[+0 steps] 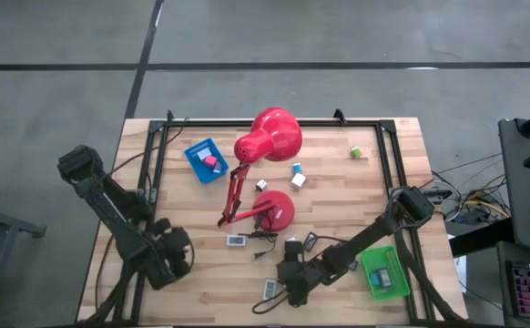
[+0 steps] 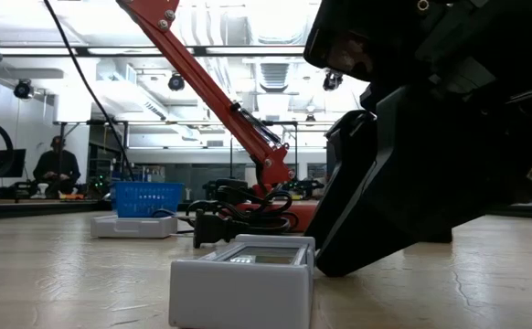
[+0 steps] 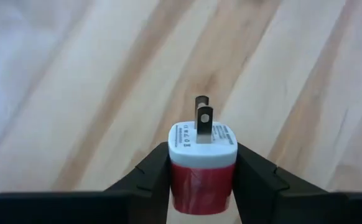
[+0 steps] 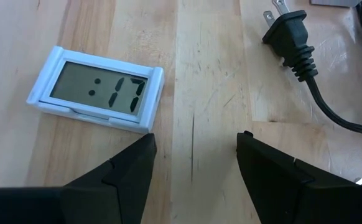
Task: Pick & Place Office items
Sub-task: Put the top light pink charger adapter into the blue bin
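My left gripper [image 3: 203,180], at the table's near left [image 1: 169,257], is shut on a small red and white plug adapter [image 3: 203,165]. My right gripper [image 4: 193,162] is open and hangs low near the table's near edge [image 1: 290,284]. A white digital clock [image 4: 97,90] lies flat just ahead of it, off to one side of the fingers, which touch nothing. That clock [image 2: 243,279] fills the low view's foreground. Another white clock [image 1: 237,240], teal and white blocks [image 1: 298,175], a green block [image 1: 356,152] and a dark rectangle [image 1: 310,241] lie loose on the wood. My left gripper pinches the adapter by its red body [image 3: 201,186], one finger [image 3: 150,177] on each side. The white face with its two metal prongs [image 3: 203,115] points away from the gripper. The adapter is lifted clear of the table.
The red desk lamp [image 1: 267,137] stands mid-table on its round base [image 1: 277,210]; its black cord and plug [image 4: 290,31] lie close to my right gripper. A blue tray [image 1: 206,162] holds a pink block; a green tray [image 1: 383,273] sits near right. A black frame rims the table.
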{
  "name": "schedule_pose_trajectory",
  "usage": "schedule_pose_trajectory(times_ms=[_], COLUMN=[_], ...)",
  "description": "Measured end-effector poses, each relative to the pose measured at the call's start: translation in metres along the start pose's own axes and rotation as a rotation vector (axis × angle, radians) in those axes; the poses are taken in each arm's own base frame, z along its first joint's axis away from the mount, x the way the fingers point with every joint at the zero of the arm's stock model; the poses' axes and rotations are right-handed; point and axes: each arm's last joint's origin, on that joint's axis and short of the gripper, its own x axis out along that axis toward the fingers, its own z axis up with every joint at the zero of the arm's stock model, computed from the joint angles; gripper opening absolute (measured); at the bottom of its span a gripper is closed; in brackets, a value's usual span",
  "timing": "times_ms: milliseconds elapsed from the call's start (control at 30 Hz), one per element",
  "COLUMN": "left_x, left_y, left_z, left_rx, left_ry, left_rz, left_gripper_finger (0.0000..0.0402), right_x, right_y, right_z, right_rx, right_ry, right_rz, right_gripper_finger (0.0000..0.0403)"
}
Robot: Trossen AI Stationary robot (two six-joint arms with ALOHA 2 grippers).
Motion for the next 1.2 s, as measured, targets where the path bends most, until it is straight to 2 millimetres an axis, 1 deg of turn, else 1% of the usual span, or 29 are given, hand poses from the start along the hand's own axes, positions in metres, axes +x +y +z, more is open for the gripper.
schedule_pose_trajectory(times_ms=[233, 433, 633, 800, 900, 1000, 1167, 1200], left_x=[-0.011, -0.013, -0.007, 0.002, 0.008, 0.012, 0.02, 0.02], left_y=[0.01, 0.018, 0.021, 0.022, 0.026, 0.033, 0.058, 0.061], left_z=[0.003, 0.003, -0.004, -0.012, -0.015, -0.017, -0.021, -0.02], left_rx=[0.085, 0.19, 0.271, 0.341, 0.375, 0.387, 0.335, 0.339], left_ry=[-0.273, -0.492, -0.704, -0.821, -0.874, -0.942, -1.076, -1.095], left_rz=[-0.013, 0.003, -0.026, -0.104, -0.155, -0.228, -0.321, -0.306], left_gripper_finger=[0.0129, 0.0129, 0.0129, 0.0129, 0.0129, 0.0129, 0.0129, 0.0129], right_x=[0.0, 0.001, 0.002, 0.001, 0.001, 0.001, 0.0, 0.0], right_y=[0.0, 0.0, 0.001, 0.004, 0.004, 0.004, 0.005, 0.005], right_z=[0.0, 0.002, 0.006, 0.01, 0.013, 0.013, 0.014, 0.014], right_rx=[-0.011, -0.042, -0.079, -0.105, -0.118, -0.125, -0.123, -0.123], right_ry=[-0.021, -0.054, -0.098, -0.155, -0.182, -0.188, -0.194, -0.195], right_rz=[-0.029, -0.049, -0.036, -0.019, -0.012, -0.011, -0.009, -0.009], right_gripper_finger=[0.0224, 0.0224, 0.0224, 0.0224, 0.0224, 0.0224, 0.0224, 0.0224])
